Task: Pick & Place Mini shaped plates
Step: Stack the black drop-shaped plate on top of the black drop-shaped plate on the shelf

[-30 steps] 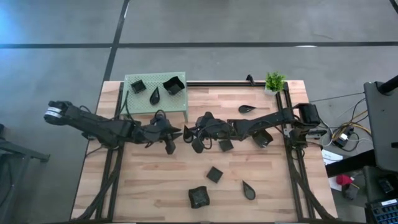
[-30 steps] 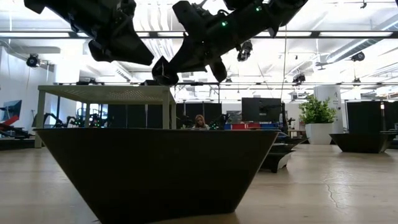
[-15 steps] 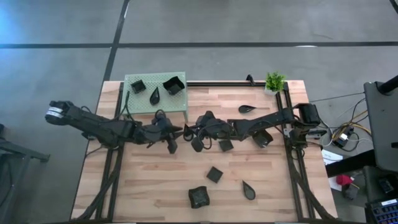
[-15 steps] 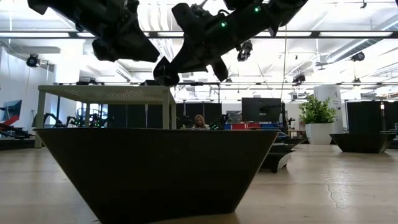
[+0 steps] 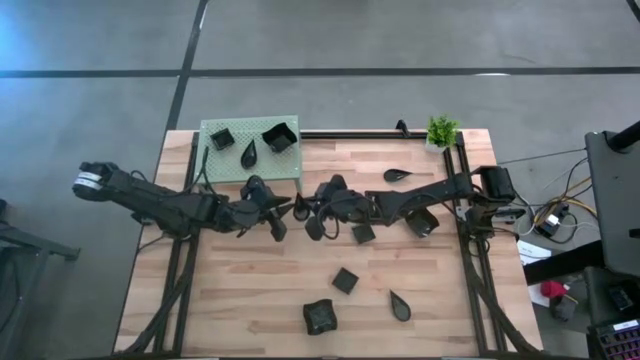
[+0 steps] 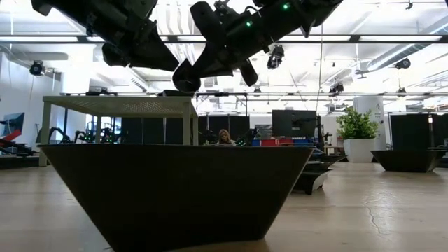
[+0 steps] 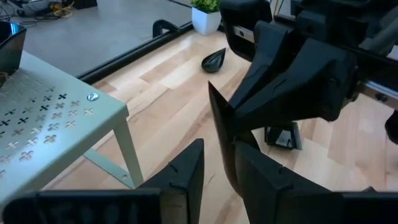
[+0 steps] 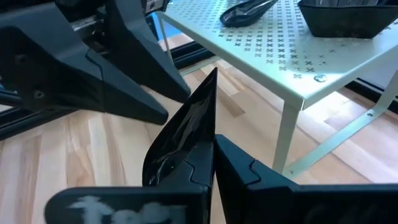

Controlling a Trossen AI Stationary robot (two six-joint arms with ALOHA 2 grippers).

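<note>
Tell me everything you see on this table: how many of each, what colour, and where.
table: one, light wood
green stand: one, pale green, far left corner
plates on the stand: three, black, two square, one leaf-shaped
plates on the table: six, black, scattered across the middle and right
held plate: one, black, leaf-shaped, in the air beside the stand
potted plant: one, green, far right corner
left gripper: open, just short of the held plate
right gripper: shut on the held plate

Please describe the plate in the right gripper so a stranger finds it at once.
Find the green stand at the table's far left. By its right front leg, the right gripper pinches a leaf-shaped plate, the only one airborne.
</note>
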